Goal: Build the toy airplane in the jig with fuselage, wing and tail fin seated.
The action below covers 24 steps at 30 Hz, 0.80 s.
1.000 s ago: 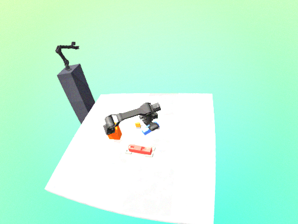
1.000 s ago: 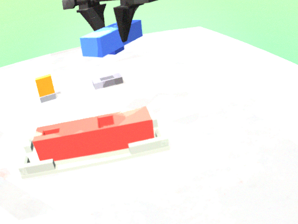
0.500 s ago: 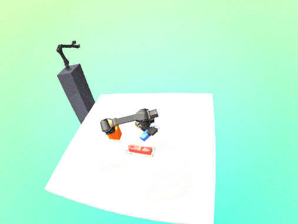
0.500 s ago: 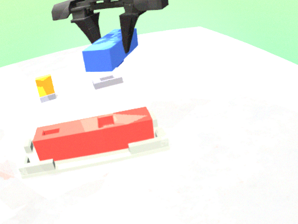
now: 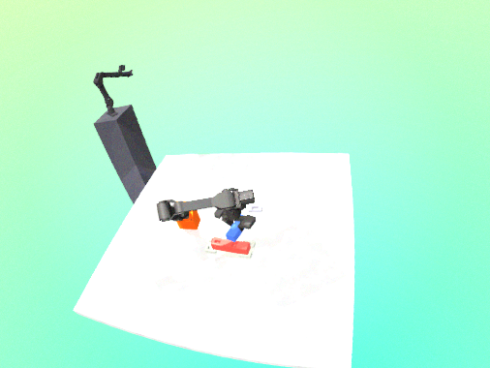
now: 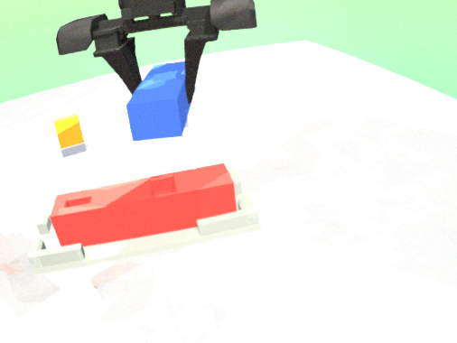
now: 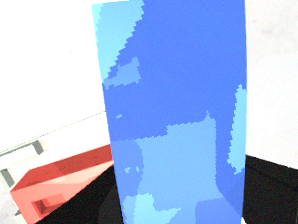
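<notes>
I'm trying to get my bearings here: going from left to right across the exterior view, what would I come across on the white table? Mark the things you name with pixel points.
A small yellow-orange block on a grey base [image 6: 69, 131], then a blue block [image 5: 232, 233] [image 6: 155, 118] [image 7: 175, 90] held above the table by the black gripper [image 5: 235, 220] [image 6: 163, 96].

Blue wing; red fuselage
</notes>
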Each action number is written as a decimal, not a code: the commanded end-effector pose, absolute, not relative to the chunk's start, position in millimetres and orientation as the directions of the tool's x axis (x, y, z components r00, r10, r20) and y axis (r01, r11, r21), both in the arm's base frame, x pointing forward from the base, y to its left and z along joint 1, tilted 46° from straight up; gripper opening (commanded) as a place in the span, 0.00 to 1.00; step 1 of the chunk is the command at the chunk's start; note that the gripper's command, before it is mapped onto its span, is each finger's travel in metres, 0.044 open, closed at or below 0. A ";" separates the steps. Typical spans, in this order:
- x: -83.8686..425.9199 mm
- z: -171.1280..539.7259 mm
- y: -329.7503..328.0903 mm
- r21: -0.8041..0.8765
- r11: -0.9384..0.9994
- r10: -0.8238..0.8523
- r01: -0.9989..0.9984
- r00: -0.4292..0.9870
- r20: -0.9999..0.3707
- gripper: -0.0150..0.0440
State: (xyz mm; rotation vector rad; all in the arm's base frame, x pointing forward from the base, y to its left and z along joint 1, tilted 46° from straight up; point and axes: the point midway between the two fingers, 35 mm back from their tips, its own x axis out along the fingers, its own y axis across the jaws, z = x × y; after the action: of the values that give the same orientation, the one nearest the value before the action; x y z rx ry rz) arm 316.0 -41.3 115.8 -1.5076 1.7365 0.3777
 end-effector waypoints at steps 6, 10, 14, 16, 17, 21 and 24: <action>302.4 126.9 -60.8 -0.177 0.151 -0.708 -0.973 0.019 -0.706 0.25; 295.4 131.7 -69.9 -0.131 0.107 -0.712 -0.986 0.016 -0.702 0.25; 293.0 133.3 -73.1 -0.115 0.091 -0.713 -0.989 0.016 -0.701 0.30; 293.0 133.1 -73.2 -0.115 0.091 -0.713 -0.989 0.016 -0.701 0.39; 293.0 133.1 -73.2 -0.115 0.091 -0.713 -0.989 0.016 -0.701 0.43; 293.0 133.4 -73.2 -0.115 0.091 -0.713 -0.989 0.016 -0.700 0.58; 293.0 133.4 -73.2 -0.115 0.091 -0.713 -0.989 0.016 -0.700 0.58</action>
State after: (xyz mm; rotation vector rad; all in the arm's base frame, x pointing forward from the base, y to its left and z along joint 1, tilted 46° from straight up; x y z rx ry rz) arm 292.7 -73.3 132.9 -1.6711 1.7567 0.5722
